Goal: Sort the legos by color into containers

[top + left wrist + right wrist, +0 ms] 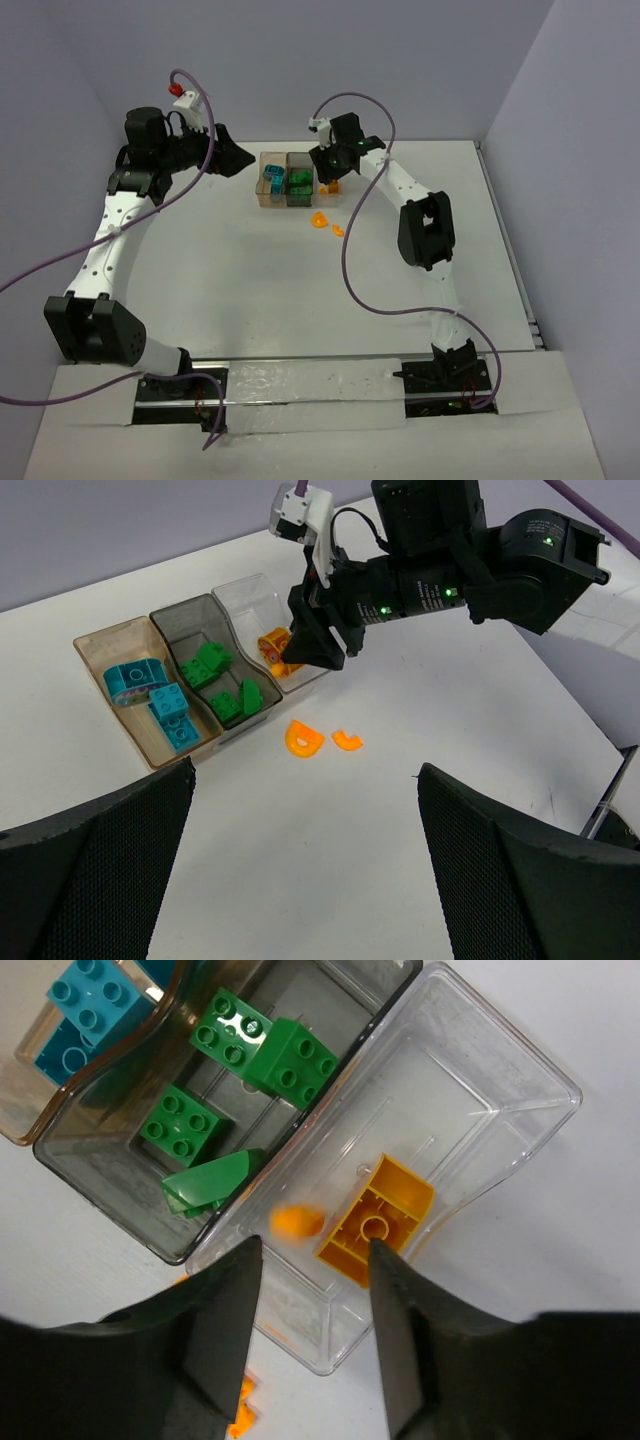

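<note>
Three joined containers stand in a row: an orange-brown one [95,645] with teal legos [135,680], a smoky grey one [185,610] with green legos [235,702], and a clear one [520,1070]. My right gripper [311,1250] hovers open over the clear box. Just beyond its fingertips a small orange piece [297,1222] shows blurred inside that box, free of both fingers. An orange brick [375,1222] lies upside down beside it. Two orange curved legos [303,738] [348,740] lie on the table in front of the boxes. My left gripper [305,770] is wide open and holds nothing.
The right arm's wrist and purple cable [470,560] hang over the boxes' right end. A wall [560,120] borders the white table [250,290] on the right. The left arm [150,170] stands back to the left of the boxes.
</note>
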Tool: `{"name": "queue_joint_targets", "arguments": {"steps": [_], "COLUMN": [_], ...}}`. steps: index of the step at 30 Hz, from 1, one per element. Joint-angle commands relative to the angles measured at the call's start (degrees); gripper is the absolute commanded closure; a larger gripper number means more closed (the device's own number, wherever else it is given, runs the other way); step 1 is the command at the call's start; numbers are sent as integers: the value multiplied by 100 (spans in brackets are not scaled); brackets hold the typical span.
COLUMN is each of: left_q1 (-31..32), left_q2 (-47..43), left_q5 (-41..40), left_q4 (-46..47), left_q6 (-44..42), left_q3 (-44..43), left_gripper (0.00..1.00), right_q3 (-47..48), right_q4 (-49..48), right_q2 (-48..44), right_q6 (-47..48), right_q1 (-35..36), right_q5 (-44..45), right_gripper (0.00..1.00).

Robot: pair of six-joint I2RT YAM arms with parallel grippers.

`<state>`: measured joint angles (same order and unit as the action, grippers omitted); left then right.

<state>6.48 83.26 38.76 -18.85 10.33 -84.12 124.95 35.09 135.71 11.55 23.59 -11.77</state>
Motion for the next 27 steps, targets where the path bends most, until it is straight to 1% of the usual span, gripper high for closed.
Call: {"name": "queue_joint_targets", "arguments": {"steps": [1, 2, 3, 6, 9, 10, 11, 12, 13, 14, 18, 21, 23, 24, 27], "left_q1": [-33, -33, -28, -32, -33, -33, -33, -33, -33, -33, -33, -33, -33, -33, -28], "left_q2": [-19, -34, -47, -56, -56, -56, -65, -73, -73, -82, -215, -275, -297, -310, -315], "left_q5": [-34, -42, -49, -52, 20, 44, 61, 61, 70, 61, -65, -54, -42, -36, -48], "left_q4": [138, 143, 154, 170, 200, 215, 215, 207, 206, 189, 113, 84, 75, 73, 61], "left_q6": [9, 4, 0, 28, 70, 101, 110, 127, 118, 92, -59, -83, -77, -83, -80], "left_q3": [-149, -149, -149, -182, -210, -210, -210, -201, -193, -202, -186, -162, -130, -123, -119], "left_gripper": [1, 1, 1, 1, 1, 1, 1, 1, 1, 1, 1, 1, 1, 1, 1], "right_q3": [283, 271, 234, -64, -444, -645, -652, -835, -1025, -1095, -1631, -1776, -1787, -1781, -1740], "right_q4": [-186, -171, -141, -24, 320, 440, 613, 957, 1127, 1384, 1632, 1766, 1848, 1897, 1909], "right_q2": [-129, -212, -347, -887, -1571, -1700, -1834, -2058, -2137, -2198, -2343, -2263, -2151, -2071, -1914], "right_q6": [17, 7, 38, 184, 665, 818, 1016, 1386, 1538, 1744, 1920, 1922, 1913, 1908, 1819], "right_q1": [56, 58, 72, 93, 92, 84, 85, 93, 102, 111, 126, 206, 311, 344, 458], "right_q5": [35, 42, 20, -143, -515, -627, -759, -906, -958, -950, -787, -664, -542, -460, -317], "right_gripper": [33, 28, 27, 26, 27, 27, 26, 20, 1, 0, 1, 10, 14, 18, 23]}}
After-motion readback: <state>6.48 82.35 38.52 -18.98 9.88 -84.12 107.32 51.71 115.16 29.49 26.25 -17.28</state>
